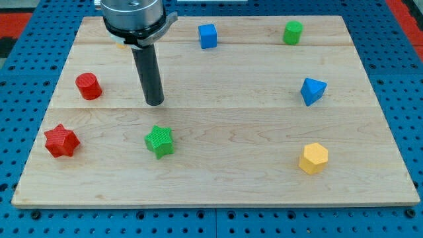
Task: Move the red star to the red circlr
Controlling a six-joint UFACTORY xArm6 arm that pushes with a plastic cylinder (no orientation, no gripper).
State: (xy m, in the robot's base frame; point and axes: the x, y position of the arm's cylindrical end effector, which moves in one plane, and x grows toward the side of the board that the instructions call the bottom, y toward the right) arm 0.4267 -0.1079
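The red star (61, 141) lies near the view's left edge of the wooden board, low down. The red circle, a short red cylinder (88, 86), stands above it, a little to the right. My tip (154, 102) rests on the board to the right of the red cylinder and above the green star (159, 141). It touches no block. The red star is well to the lower left of my tip.
A blue cube (207, 36) and a green cylinder (293, 32) sit near the view's top. A blue triangular block (312, 90) is at the right. A yellow hexagon (313, 158) is at the lower right. A small yellow-orange block is mostly hidden behind the arm (121, 45).
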